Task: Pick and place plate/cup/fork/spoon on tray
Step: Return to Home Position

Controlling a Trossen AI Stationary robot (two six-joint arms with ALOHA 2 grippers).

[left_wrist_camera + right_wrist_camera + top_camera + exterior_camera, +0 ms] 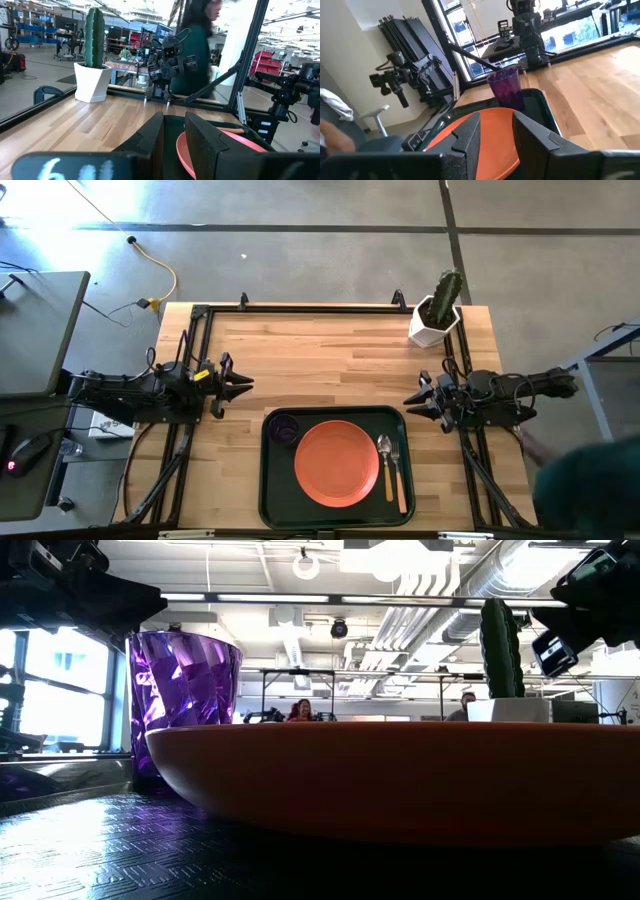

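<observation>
The dark green tray [270, 480] lies at the table's near middle. On it rest the orange-red plate [336, 463], the dark purple cup [285, 429] upright at its far left corner, and the spoon [385, 446] and fork [400, 485] side by side right of the plate. My left gripper [244, 385] is open and empty over the bare wood, left of and beyond the tray. My right gripper [410, 401] is open and empty just beyond the tray's far right corner. The plate [457, 125] and cup [506, 87] show past my right fingers, the plate [235, 140] past my left.
A white pot with a green cactus [437, 310] stands at the table's far right corner. A black frame [300, 308] runs along the far and side edges. A person in dark green [590, 490] is beside the table's right near corner.
</observation>
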